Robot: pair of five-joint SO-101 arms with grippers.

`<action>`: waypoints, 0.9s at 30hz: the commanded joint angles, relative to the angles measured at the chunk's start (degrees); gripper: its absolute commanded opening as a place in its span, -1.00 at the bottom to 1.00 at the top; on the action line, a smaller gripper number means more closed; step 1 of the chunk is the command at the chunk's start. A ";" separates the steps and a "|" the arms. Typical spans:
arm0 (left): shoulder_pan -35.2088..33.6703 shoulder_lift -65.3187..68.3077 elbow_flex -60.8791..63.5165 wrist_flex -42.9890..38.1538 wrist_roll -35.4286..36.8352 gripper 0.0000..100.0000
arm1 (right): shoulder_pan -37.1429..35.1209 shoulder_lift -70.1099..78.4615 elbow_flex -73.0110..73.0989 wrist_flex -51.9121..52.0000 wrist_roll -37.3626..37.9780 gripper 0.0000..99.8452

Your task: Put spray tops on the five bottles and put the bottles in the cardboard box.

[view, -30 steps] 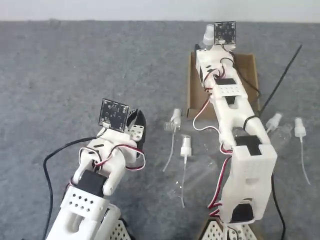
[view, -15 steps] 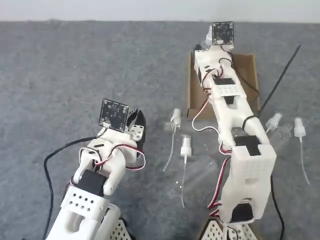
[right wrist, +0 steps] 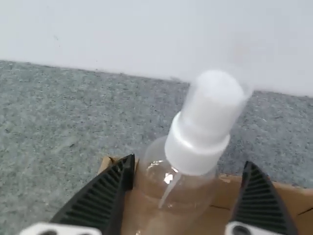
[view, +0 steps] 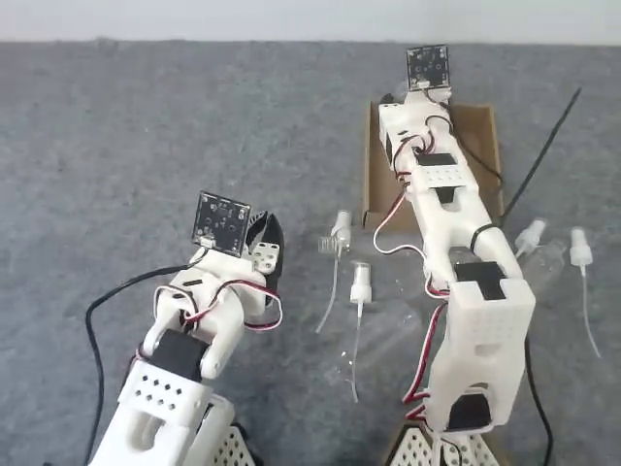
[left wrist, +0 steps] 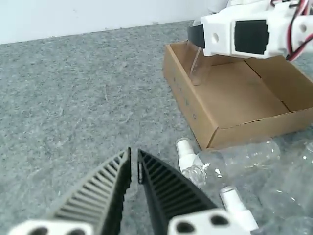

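Right gripper (right wrist: 187,164): jaws wide, either side of clear plastic bottle with white spray top (right wrist: 198,142), at brown cardboard box (left wrist: 234,98). Left gripper (left wrist: 134,156): nearly closed, empty.

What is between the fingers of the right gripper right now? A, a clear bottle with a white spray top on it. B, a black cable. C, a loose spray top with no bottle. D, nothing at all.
A: the right wrist view shows a clear bottle capped with a white spray top between the spread fingers of the right gripper.
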 commanded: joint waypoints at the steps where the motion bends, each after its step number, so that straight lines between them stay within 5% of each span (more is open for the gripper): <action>1: -0.44 -1.58 -0.40 -1.76 -0.35 -0.98 | -0.40 -3.03 -3.87 0.84 0.88 -0.45; 17: -0.44 -1.58 -0.40 -1.76 -0.35 -0.98 | -1.01 -17.01 -10.64 15.08 0.70 -0.45; 27: -0.53 -1.58 -0.40 -1.76 -0.35 -0.98 | -1.01 -32.04 -10.46 33.27 0.62 -0.45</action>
